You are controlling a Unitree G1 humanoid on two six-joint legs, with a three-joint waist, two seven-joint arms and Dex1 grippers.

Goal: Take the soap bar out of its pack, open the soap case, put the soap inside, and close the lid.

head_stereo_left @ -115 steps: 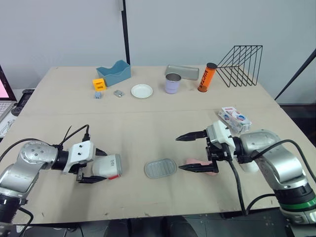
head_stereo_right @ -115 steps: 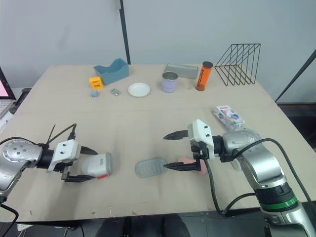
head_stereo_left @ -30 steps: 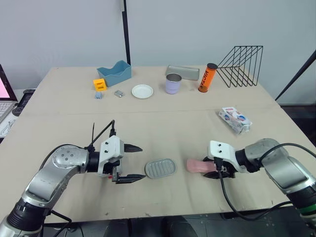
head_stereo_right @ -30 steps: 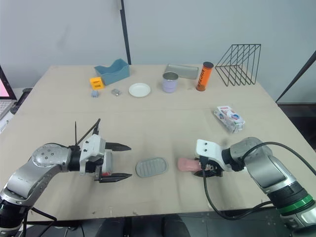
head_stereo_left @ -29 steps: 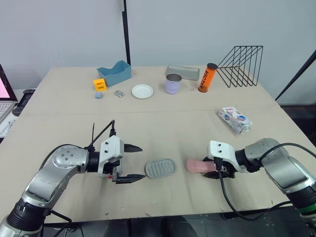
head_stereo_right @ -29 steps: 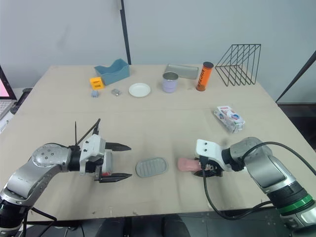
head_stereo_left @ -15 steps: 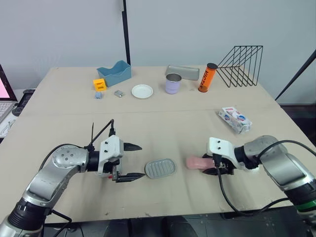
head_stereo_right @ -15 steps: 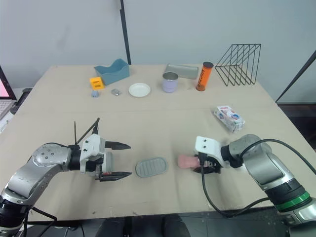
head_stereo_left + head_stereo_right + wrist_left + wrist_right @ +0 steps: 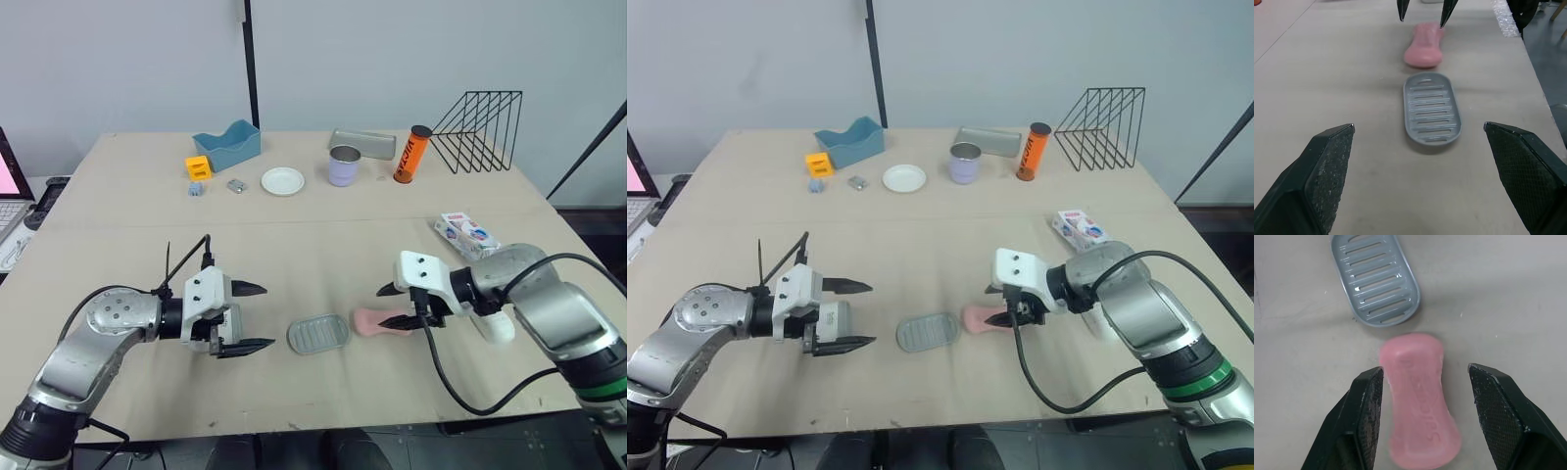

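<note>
Soap (image 9: 1420, 396) | between spread fingers (image 9: 1364, 421) of right tool (image 9: 1424, 368) | beside case (image 9: 1376, 279)

Table (image 9: 294, 245), tan top. Contents of the far half:
- Blue bin (image 9: 226, 144), 11 o'clock, open-topped.
- Orange block (image 9: 197, 167), just beside the bin at its 7 o'clock.
- Small blue-grey piece (image 9: 195, 188), touching or nearly touching the block, at its 6 o'clock.
- Small metal piece (image 9: 235, 185), at 9 o'clock of the plate.
- White plate (image 9: 282, 181), 12 o'clock.
- Lilac cup (image 9: 343, 165), upright.
- Grey tray (image 9: 361, 144), behind the cup.
- Orange tube (image 9: 411, 154), upright, 1 o'clock.
- Black wire rack (image 9: 478, 117), 2 o'clock.
</note>
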